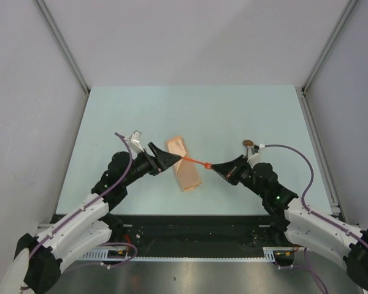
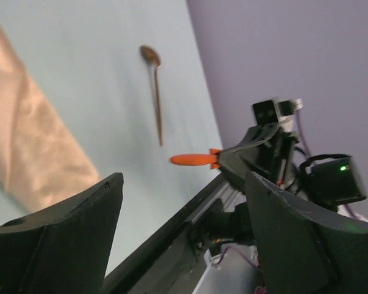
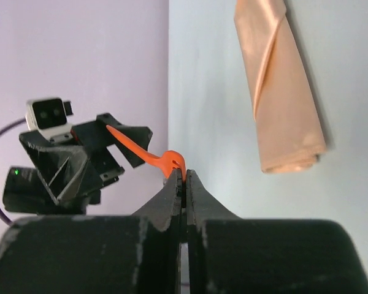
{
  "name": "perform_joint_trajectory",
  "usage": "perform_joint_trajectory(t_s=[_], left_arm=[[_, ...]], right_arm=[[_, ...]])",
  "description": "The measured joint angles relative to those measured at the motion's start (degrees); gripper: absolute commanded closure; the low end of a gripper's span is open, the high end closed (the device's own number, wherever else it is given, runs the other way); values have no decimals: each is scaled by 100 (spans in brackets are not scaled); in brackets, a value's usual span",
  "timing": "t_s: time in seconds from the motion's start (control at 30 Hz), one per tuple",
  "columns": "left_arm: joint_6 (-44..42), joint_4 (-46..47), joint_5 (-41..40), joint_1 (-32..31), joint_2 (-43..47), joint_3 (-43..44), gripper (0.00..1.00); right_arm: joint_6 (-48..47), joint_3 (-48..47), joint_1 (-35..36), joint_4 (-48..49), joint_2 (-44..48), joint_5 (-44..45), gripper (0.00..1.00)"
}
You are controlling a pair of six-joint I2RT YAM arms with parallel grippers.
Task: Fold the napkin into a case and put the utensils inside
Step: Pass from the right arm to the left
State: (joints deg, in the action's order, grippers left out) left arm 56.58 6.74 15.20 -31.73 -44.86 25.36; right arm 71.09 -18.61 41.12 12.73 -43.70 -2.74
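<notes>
The peach-orange napkin lies folded into a narrow case (image 1: 184,164) at the table's middle; it also shows in the right wrist view (image 3: 282,92) and the left wrist view (image 2: 30,141). My right gripper (image 1: 213,166) (image 3: 185,174) is shut on the tine end of a bright orange fork (image 1: 197,162) (image 3: 144,153) and holds it above the table, handle pointing at my left gripper (image 1: 172,160). My left gripper (image 2: 184,177) is open and empty over the case's left side; the fork's handle (image 2: 193,159) ends just short of it. A brown spoon (image 2: 154,86) (image 1: 248,143) lies flat beside the right arm.
The pale green table (image 1: 141,116) has raised metal rails at the left and right. Grey walls enclose the back and sides. A black strip runs along the near edge by the arm bases.
</notes>
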Motion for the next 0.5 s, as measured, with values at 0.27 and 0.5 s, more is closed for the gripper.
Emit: perform_joint_trajectory(t_s=[0.27,0.5], left_arm=[[573,1248,26,-17,-439,-101,72],[120,1123,887,343,-1165,520,100]], right_arm=[[354,-120,748,1062,-1121,706,100],[-426,-588,586,901,-1294,31,35]])
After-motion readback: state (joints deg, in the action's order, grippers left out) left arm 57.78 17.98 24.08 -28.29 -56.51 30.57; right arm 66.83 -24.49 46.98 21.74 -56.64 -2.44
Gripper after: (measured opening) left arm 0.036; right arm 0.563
